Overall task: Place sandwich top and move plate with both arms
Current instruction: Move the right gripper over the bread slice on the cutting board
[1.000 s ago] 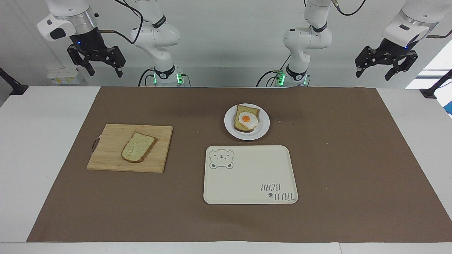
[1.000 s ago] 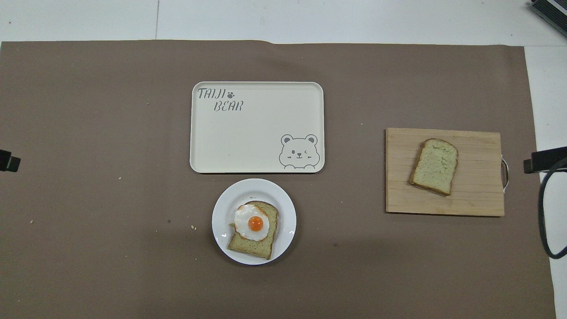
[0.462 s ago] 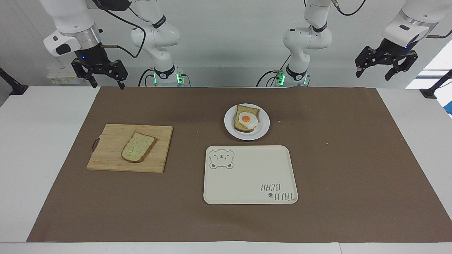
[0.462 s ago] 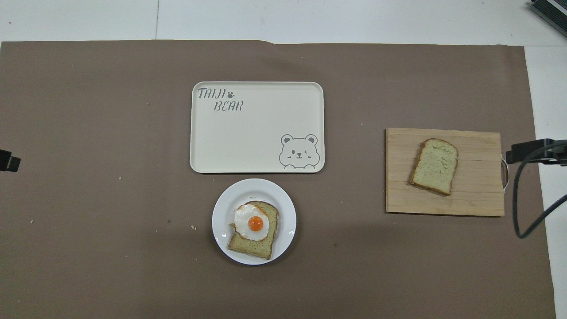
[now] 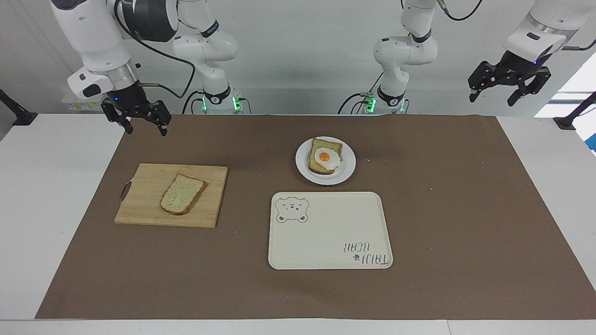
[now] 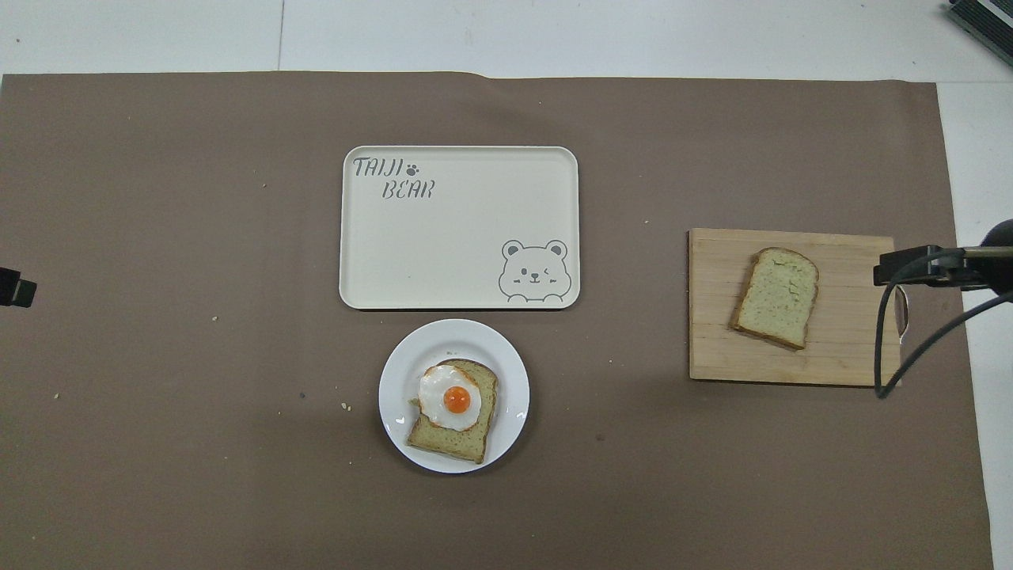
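My right gripper [image 5: 143,124] has dropped toward the right arm's end of the desk and hangs, jaws apart and empty, over the brown mat near the cutting board [image 5: 149,186]; the left gripper [image 5: 507,90] waits high, also spread. The bread slice [image 5: 182,194] lies flat mid-board, untouched. The plate [image 5: 347,172], carrying the egg toast [image 5: 326,158], sits mid-desk, just beside the bear tray [image 5: 326,232] on its robot-ward edge. I worry the thin slice may crumble or slide when pinched flat. Nothing blocks the way.
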`<state>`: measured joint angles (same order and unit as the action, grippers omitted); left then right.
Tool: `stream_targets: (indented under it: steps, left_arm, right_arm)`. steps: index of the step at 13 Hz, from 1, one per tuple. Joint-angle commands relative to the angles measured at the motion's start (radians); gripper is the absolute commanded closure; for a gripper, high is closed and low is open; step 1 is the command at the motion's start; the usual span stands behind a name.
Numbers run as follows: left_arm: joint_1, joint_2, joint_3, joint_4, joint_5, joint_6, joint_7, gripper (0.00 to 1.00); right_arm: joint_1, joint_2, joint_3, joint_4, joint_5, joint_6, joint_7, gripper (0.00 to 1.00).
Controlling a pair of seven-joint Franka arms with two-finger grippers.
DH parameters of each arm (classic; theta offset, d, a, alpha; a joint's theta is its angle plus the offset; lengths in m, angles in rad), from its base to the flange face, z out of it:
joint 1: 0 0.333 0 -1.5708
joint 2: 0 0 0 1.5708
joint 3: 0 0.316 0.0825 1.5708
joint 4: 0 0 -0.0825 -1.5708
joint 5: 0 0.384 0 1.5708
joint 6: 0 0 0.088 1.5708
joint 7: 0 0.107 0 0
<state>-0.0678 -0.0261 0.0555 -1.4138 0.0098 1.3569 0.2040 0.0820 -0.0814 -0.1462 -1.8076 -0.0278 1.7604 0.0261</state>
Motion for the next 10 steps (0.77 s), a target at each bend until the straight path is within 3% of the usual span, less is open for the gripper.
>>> stream_targets:
  steps: [1,10]
  left_arm:
    - [-0.009,0.000,0.007,0.012,0.010,-0.019,0.002,0.00]
    - [-0.009,0.000,0.007,0.012,0.010,-0.019,0.002,0.00]
  right_arm:
    - [-0.021,0.035,0.005,-0.024,0.011,0.059,0.000,0.00]
    - [-0.082,0.195,0.005,-0.124,0.132,0.296,-0.018,0.00]
